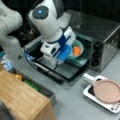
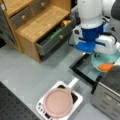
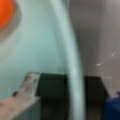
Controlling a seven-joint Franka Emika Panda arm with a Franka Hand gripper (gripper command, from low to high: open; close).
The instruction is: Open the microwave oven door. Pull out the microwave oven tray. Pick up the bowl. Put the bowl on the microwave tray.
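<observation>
The silver microwave oven (image 1: 105,32) (image 2: 107,95) has its door (image 1: 62,71) (image 2: 81,67) swung down flat and open in both front views. The pale teal bowl (image 1: 80,44) (image 2: 100,61) (image 3: 37,45) with orange food rests at the oven's mouth on the grey tray (image 1: 75,63). My gripper (image 1: 65,58) (image 2: 97,53) (image 3: 71,87) reaches down at the bowl's near side. In the wrist view its fingers (image 3: 28,83) pinch the bowl's thin rim between them, so it is nearly shut.
A pink frying pan lies on a white cooktop (image 1: 88,94) (image 2: 78,99) in front of the oven. A wooden cabinet (image 1: 20,97) (image 2: 37,27) with an open drawer (image 2: 53,37) stands beside the lowered door.
</observation>
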